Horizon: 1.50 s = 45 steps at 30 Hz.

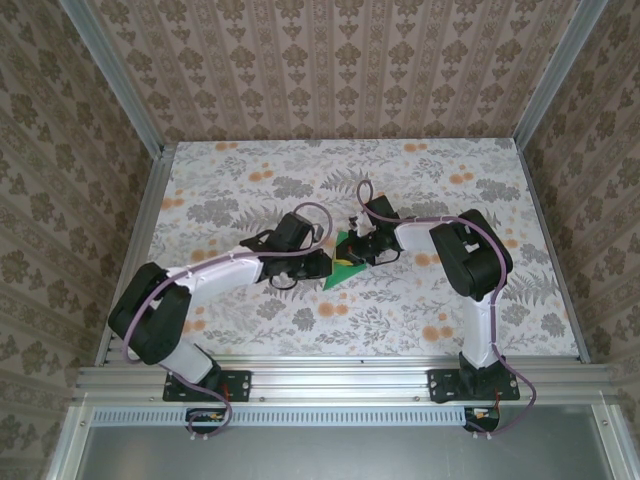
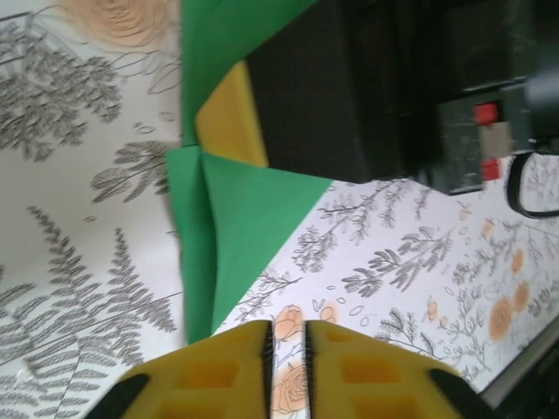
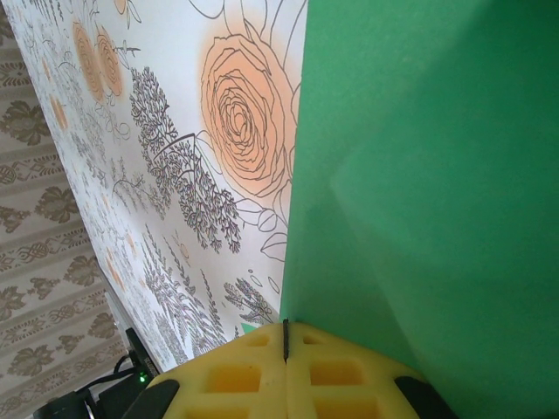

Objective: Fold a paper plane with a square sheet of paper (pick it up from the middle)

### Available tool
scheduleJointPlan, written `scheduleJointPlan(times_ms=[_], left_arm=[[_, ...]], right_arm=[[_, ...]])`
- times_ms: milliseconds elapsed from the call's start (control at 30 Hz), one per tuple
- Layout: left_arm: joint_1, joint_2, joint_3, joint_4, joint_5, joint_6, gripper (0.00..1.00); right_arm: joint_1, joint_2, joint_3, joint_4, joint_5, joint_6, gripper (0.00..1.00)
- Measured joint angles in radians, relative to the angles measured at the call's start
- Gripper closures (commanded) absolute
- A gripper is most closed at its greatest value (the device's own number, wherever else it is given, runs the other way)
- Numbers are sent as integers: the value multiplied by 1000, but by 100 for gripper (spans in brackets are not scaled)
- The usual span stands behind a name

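Two pincers meet at one piece of green paper (image 1: 343, 270), which lies flat on the flowered worktop (image 1: 300, 170) between them. The paper is already partly folded. In the left wrist view the paper (image 2: 249, 218) has a pointed triangle shape, with a narrow flap folded along one side.

The left pincer (image 1: 320, 265) stands on the left of the paper, just beside it. In its own camera the left pincer (image 2: 288, 330) holds its two yellow fingers a little apart, and through the thin gap the worktop pattern is seen. The point of the paper ends just beside these fingers.

The right pincer (image 1: 360, 248) reaches the paper from the right and far side. One yellow finger (image 2: 229, 122) of it rests on the paper. In the right wrist view the right pincer (image 3: 286, 330) has its pads pressed together, and the edge of the paper (image 3: 419, 175) runs up to the line where they meet. Whether paper is caught between them, I cannot tell.
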State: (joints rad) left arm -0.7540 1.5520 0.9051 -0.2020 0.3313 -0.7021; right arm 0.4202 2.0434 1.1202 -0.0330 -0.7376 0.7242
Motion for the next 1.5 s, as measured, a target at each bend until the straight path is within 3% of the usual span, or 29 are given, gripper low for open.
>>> scheduleJointPlan(times_ms=[133,733,1267,1500], left_arm=[[-13,66,47,7,46,19,92],[47,241,-2,119,146,34,95],[73,197,-147,320,198,28,95],[75,169,-185,334,205,21,93]], right_arm=[[0,0,0,0,1,1,95],[0,0,9,-20,12,-14,95],[5,1,24,-63,20,-23,95],[8,1,26,-73,19,-23,95]])
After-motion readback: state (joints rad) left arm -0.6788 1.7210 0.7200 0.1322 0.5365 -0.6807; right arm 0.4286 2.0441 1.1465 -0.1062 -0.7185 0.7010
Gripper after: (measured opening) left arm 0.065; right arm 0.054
